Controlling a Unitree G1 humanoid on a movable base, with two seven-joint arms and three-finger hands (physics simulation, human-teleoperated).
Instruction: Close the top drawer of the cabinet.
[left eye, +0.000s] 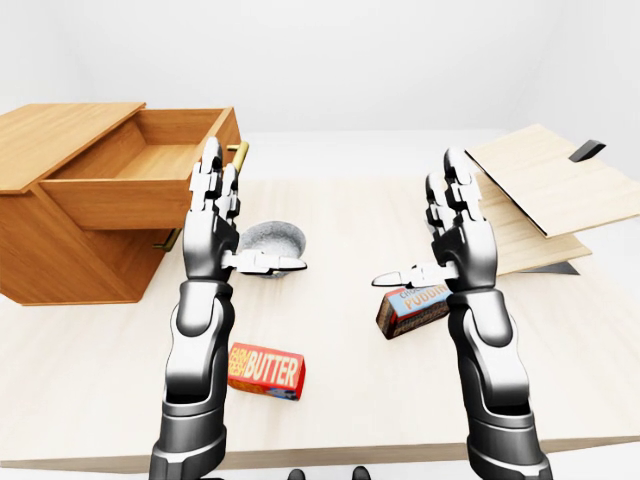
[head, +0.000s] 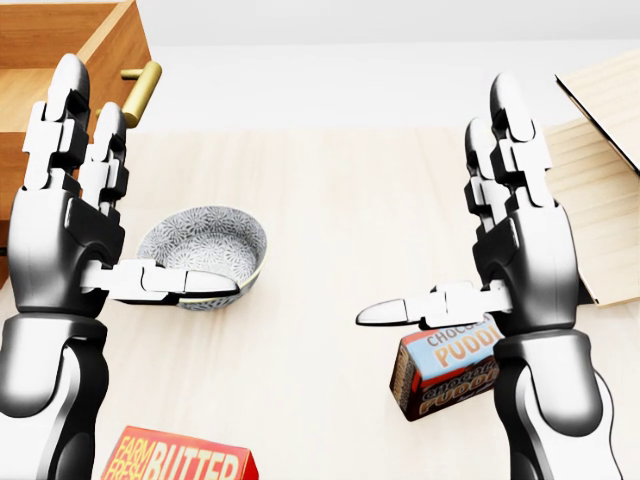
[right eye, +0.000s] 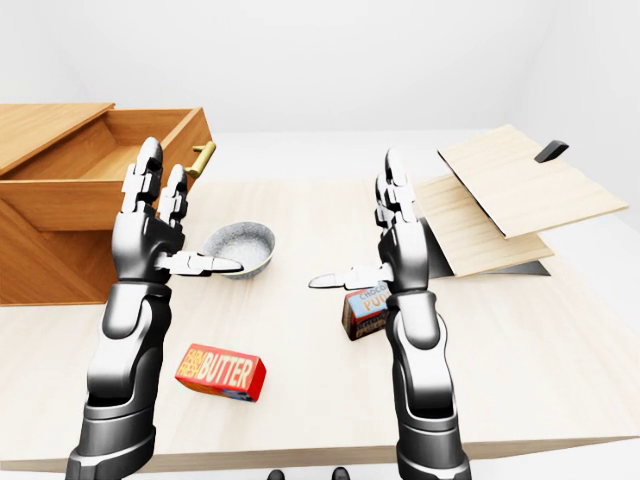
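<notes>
Nearest us, our left robot hand (left eye: 215, 215) and right robot hand (left eye: 455, 235) stand upright with fingers held close together and thumbs turned inward, holding nothing, likely poised before reaching. Below them on the worktop (left eye: 340, 400) lie a red box (left eye: 266, 371) reading "FARM FRESH BUTTER" and a carton (head: 446, 368) marked "CHOCOLATE PUDDING", partly hidden. A patterned bowl (head: 205, 250) sits between. At upper left, the cabinet (left eye: 60, 230) has its top drawer (left eye: 140, 170) pulled open, brass handle (head: 140, 92) facing right.
</notes>
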